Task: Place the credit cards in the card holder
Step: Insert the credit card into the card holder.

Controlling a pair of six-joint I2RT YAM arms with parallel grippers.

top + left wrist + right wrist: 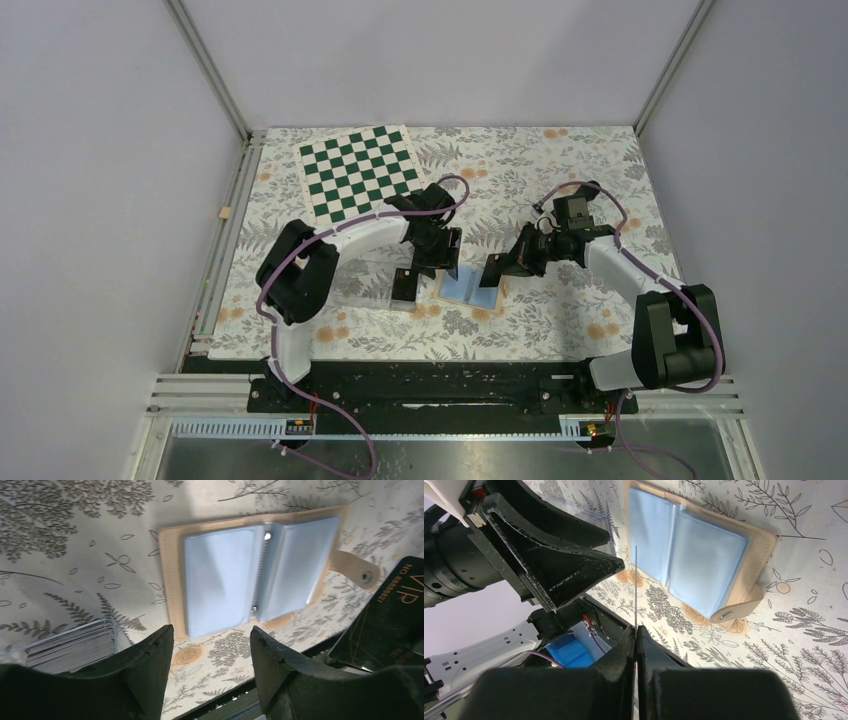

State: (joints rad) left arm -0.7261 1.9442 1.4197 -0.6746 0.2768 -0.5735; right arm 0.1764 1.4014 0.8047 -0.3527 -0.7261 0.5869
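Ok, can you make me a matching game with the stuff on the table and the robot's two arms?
Things:
1. card holder
2. chessboard
3. right gripper
4. left gripper

What fits:
A. green and white squares
B. jaws apart, nothing between them
C. lying open, light blue inside
D. jaws shut on a black credit card

Pairs: 1-C, 2-A, 3-D, 4-B

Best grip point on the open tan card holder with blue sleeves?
Likely its snap strap, approached from the side facing the right gripper: it juts out free, while the rest of the tan card holder lies flat on the floral table.
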